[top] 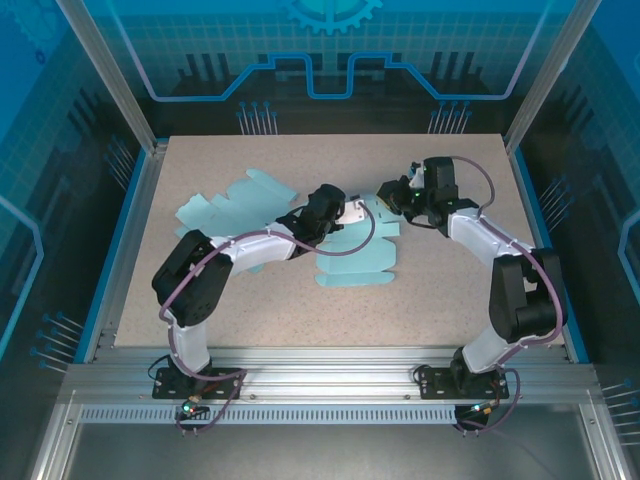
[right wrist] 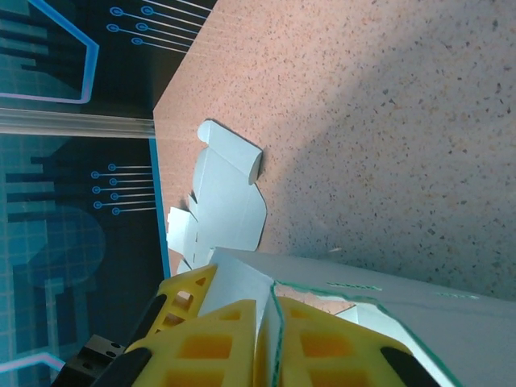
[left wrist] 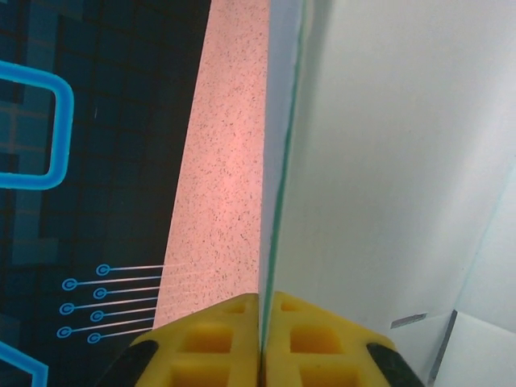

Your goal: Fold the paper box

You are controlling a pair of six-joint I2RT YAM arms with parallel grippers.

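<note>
Top external, paper box [top: 355, 272] lengthwise left to right, left fingers [left wrist: 210, 339], right fingers [right wrist: 210, 347] both pinching it

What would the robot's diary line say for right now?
step: fold paper box | left pincer: shut on paper box | right pincer: shut on paper box | second flat sheet: untouched on table
</note>
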